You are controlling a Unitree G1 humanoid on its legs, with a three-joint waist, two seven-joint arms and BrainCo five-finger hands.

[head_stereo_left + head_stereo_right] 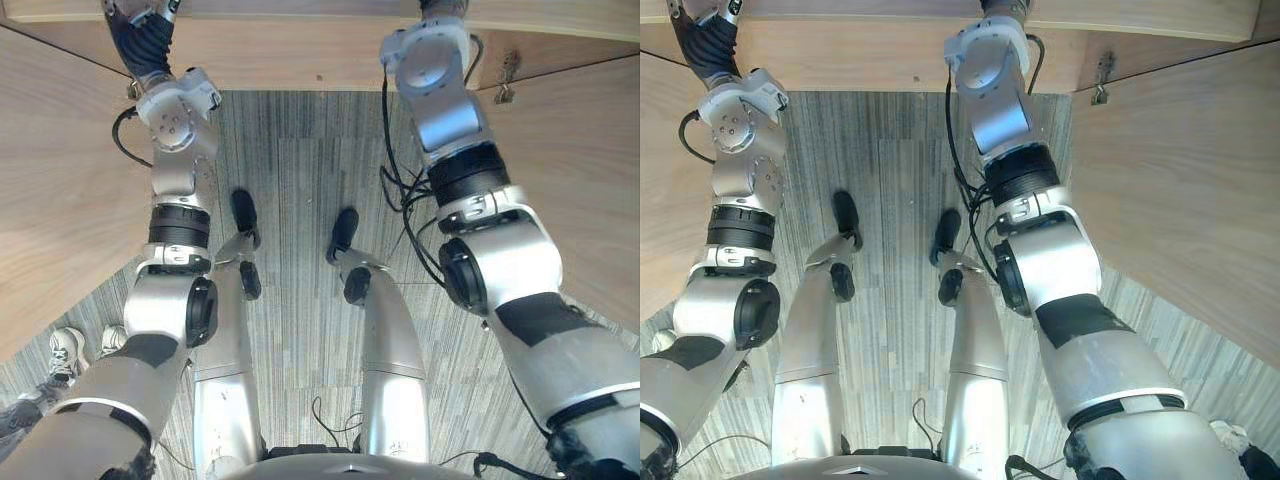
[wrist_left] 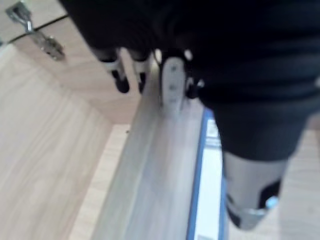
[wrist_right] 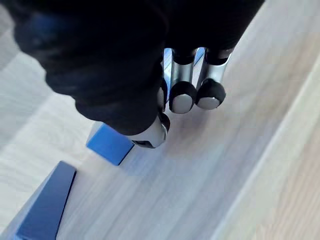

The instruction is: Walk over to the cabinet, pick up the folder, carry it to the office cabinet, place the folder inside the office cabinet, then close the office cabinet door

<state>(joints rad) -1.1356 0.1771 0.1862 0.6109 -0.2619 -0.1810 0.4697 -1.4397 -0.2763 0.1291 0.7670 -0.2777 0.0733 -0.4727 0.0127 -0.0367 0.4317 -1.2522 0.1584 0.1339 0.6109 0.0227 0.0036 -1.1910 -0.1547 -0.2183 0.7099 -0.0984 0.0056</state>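
Both my arms reach up past the wooden cabinet's front edge [image 1: 330,60]. In the right wrist view my right hand [image 3: 190,95] has its fingers curled, dark tips turned back, over a pale wooden shelf [image 3: 225,165]. Its thumb rests against a bright blue corner of the folder [image 3: 107,145], and a darker blue panel [image 3: 45,205] lies just beside it. In the left wrist view my left hand [image 2: 120,75] hangs with relaxed fingers above a wooden board [image 2: 150,180]. The folder's blue and white edge [image 2: 207,185] runs along that board, apart from the fingers.
Two wooden cabinet doors stand open on either side of me, the left door [image 1: 60,200] and the right door [image 1: 590,180], each with a metal hinge [image 1: 505,90]. Striped grey carpet [image 1: 300,180] lies between them. A person's white shoes [image 1: 70,350] stand at the lower left.
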